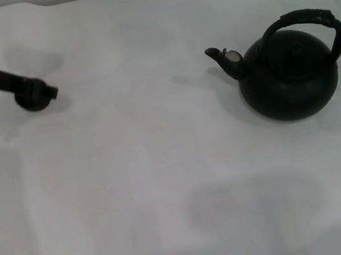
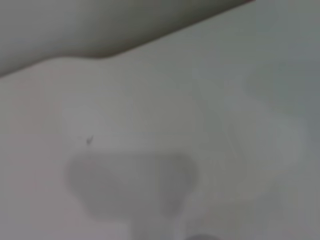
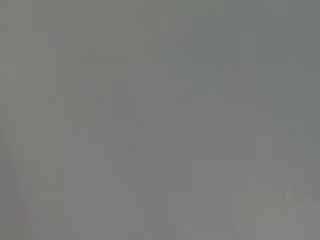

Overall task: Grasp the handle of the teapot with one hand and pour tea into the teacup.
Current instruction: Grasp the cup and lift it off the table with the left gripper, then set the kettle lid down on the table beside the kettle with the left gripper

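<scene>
Teapot (image 1: 288, 78) far right, spout pointing left. My right gripper unseen, grip state unknown. Should reach handle (image 1: 309, 19) at arch top, clamp squarely. Teacup not visible.

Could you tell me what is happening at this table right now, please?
Nothing is being handled yet. The teapot stands upright on the white table at the robot's right, spout toward its left, with its handle arched over the top and free. The left arm reaches in at the far left, its end over a small dark object that may be the teacup; I cannot make that out. The right arm is out of view.
</scene>
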